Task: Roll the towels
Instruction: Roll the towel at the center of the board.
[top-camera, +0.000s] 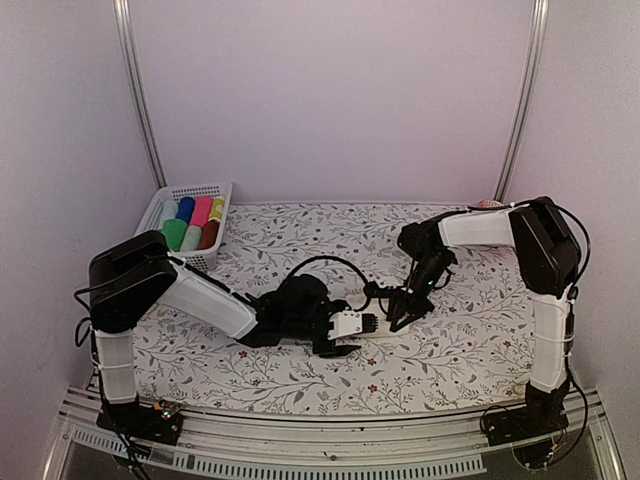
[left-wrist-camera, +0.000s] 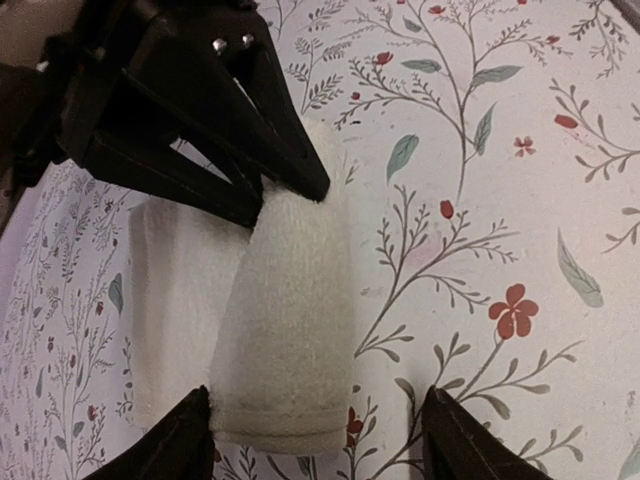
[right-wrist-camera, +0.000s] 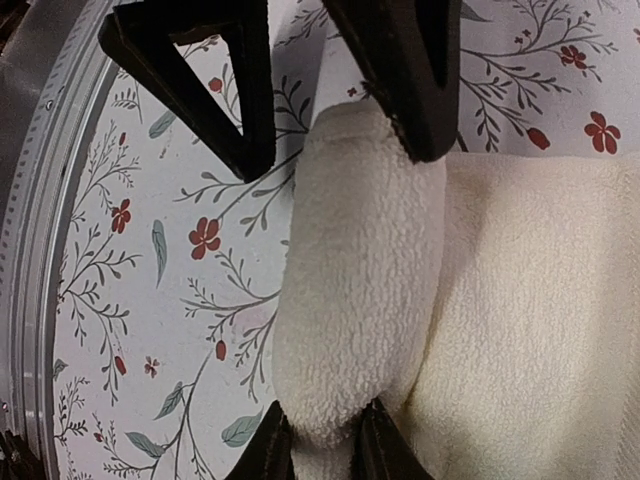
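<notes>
While lying half rolled on the flowered tablecloth (left-wrist-camera: 520, 200) mid-table, cream towel (left-wrist-camera: 285, 330), flat part beside the roll, right gripper (right-wrist-camera: 325, 415) clenched on one end of the roll, left gripper (left-wrist-camera: 318, 400) released, fingers (left-wrist-camera: 170, 445) astride the other end.

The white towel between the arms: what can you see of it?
The towel is cream-white and fluffy, like terry, and part rolled: one edge is a thick roll, the rest lies flat on the flowered table. The right tool pinches one end of the roll; the open left tool straddles the other end.
</notes>
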